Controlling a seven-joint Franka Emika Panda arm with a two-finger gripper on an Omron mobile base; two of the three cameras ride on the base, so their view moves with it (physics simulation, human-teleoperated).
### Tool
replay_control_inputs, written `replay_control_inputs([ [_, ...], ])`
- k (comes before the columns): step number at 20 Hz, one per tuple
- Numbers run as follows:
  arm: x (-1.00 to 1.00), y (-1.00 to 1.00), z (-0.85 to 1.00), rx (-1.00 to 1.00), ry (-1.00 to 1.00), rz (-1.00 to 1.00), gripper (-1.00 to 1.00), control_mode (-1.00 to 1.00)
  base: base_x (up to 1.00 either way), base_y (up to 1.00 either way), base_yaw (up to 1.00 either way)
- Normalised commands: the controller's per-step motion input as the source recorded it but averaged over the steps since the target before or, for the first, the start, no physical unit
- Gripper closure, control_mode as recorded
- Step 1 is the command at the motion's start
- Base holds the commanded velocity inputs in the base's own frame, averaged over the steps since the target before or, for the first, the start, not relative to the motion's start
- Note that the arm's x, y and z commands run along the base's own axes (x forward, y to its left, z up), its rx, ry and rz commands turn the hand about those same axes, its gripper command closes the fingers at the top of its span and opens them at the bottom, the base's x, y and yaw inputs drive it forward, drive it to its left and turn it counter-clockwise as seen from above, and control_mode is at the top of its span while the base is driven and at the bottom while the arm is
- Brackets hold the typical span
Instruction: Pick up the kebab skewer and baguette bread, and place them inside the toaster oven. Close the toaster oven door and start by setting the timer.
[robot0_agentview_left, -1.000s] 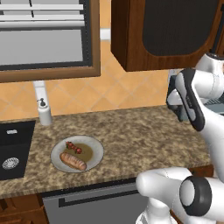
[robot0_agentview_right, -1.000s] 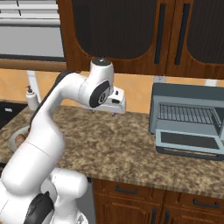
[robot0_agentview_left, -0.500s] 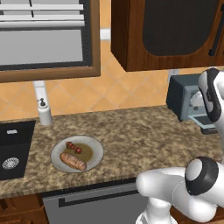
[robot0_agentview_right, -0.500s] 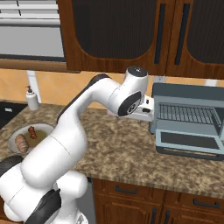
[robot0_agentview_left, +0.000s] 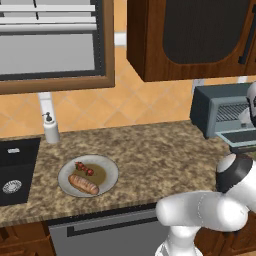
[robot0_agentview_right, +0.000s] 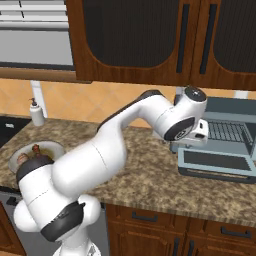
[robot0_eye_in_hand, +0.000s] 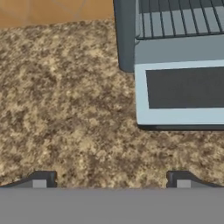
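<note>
On a grey plate (robot0_agentview_left: 112, 170) at the counter's left lie the kebab skewer (robot0_agentview_left: 84, 168), a thin stick with dark-red chunks, and in front of it the golden-brown baguette bread (robot0_agentview_left: 83, 184). The grey-blue toaster oven (robot0_agentview_left: 216, 111) (robot0_agentview_right: 235, 111) stands at the right, its door (robot0_agentview_right: 215, 162) (robot0_eye_in_hand: 183, 89) folded down flat and the wire rack (robot0_eye_in_hand: 179, 17) showing. My gripper (robot0_eye_in_hand: 111, 180) (robot0_agentview_right: 200, 135) hovers open and empty over the counter just left of the open door, far from the plate.
A soap dispenser (robot0_agentview_left: 50, 127) stands against the back wall by the dark sink (robot0_agentview_left: 15, 170). Dark wooden cabinets (robot0_agentview_left: 190, 35) hang above the oven. My own arm crosses in front of the plate (robot0_agentview_right: 50, 146) in the right base view.
The arm has swung right along the counter, from its middle to the toaster oven's open door. The gripper stayed open and empty. Plate, skewer and bread have not moved.
</note>
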Motion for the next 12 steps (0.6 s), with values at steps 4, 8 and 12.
replay_control_inputs([
  [4,0.28,-0.74,-0.18,0.0,-0.02,0.0,-1.0,-1.0,0.0,0.0,0.0],
  [8,0.48,-0.58,-0.34,-0.01,-0.09,0.0,-1.0,-1.0,0.0,0.0,0.0],
  [12,0.38,-0.09,-0.55,-0.12,-0.22,-0.04,-1.0,-1.0,0.0,0.0,0.0],
])
